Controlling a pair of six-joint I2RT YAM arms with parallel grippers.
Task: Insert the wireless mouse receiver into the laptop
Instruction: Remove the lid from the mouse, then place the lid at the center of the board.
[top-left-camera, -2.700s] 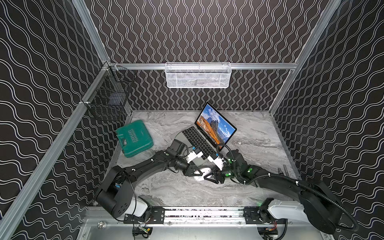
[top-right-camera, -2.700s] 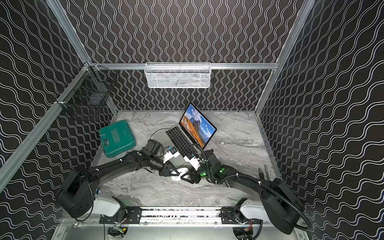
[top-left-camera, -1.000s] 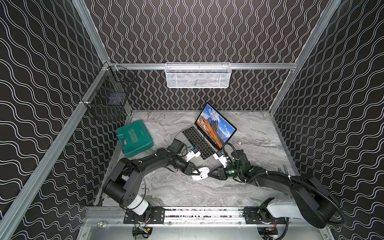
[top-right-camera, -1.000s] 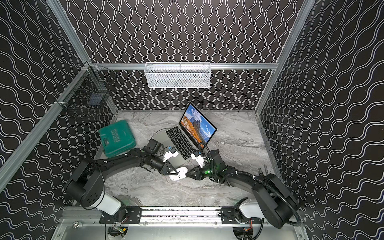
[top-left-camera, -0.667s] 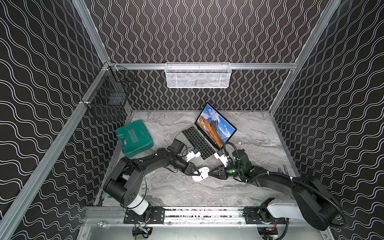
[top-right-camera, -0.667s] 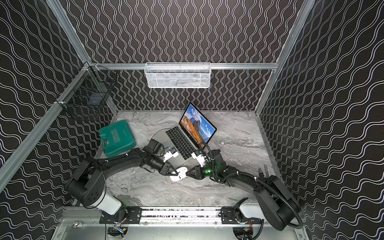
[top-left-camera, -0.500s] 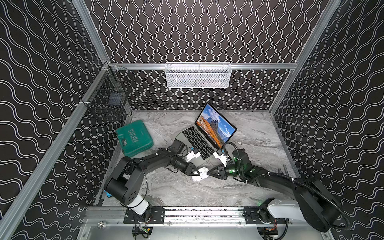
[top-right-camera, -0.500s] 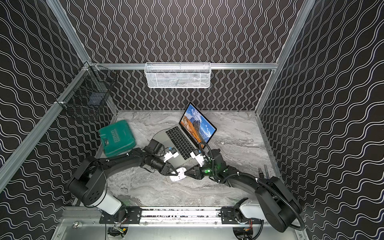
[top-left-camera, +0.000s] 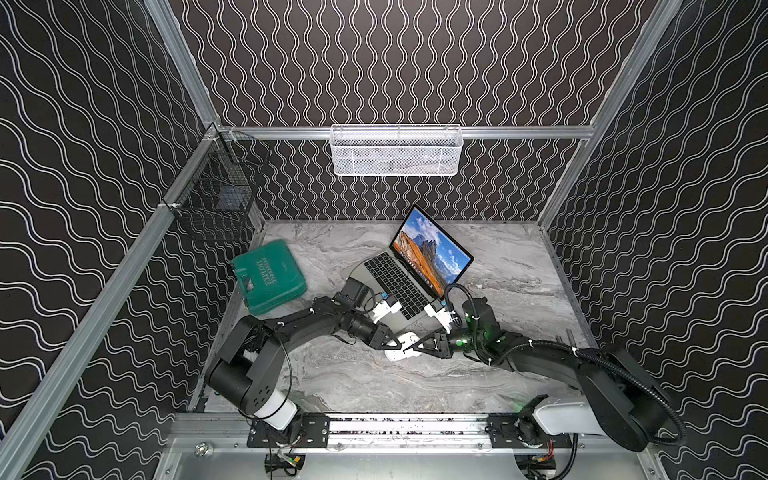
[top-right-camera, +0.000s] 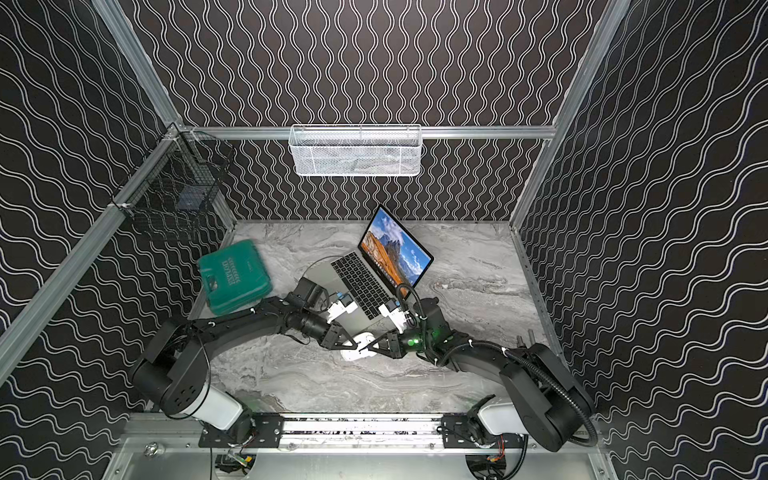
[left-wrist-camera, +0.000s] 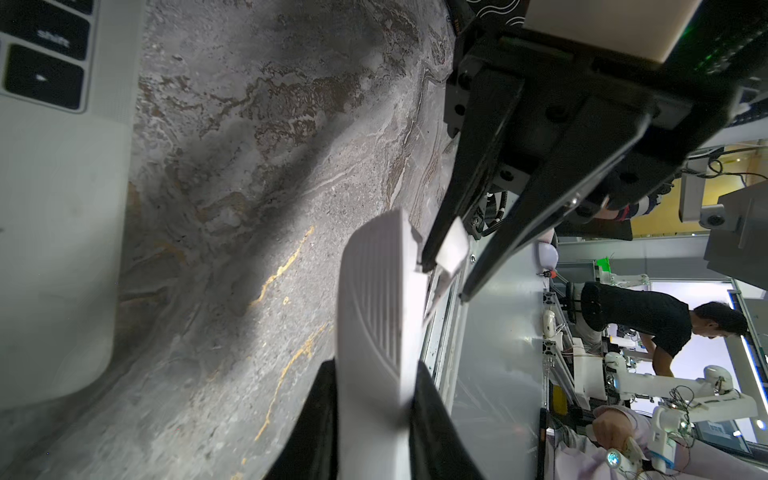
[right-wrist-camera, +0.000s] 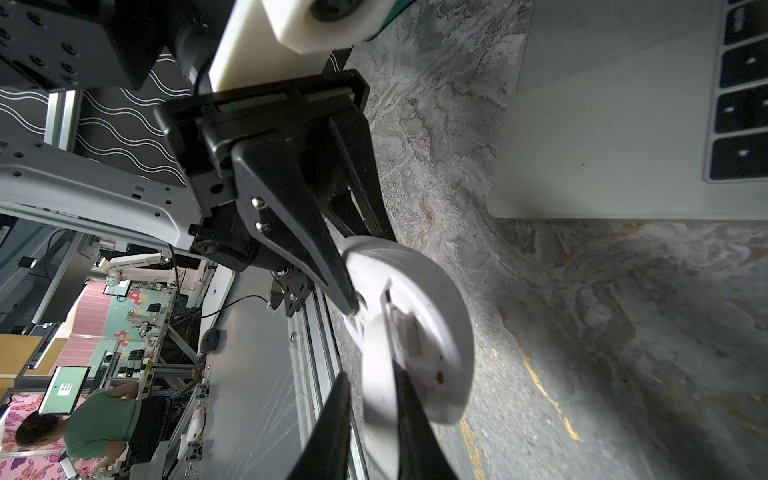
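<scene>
Left hand (left-wrist-camera: 370, 376) pressed tight on mouse (left-wrist-camera: 380, 299), pinching it on edge, ribbed side toward wrist camera. Right hand (left-wrist-camera: 444, 282) opposite, tips at mouse's far end. Its fingers (left-wrist-camera: 473, 166) narrowly apart, small white piece (left-wrist-camera: 452, 245) between them; firm grip on it: cannot tell. Mouse sits between both hands, low over desk (top-left-camera: 353, 382), just in front of laptop (top-left-camera: 399, 278) near corner; contact with desk unclear. Laptop open, screen lit. Green case (top-left-camera: 268, 276) well apart, on left.
</scene>
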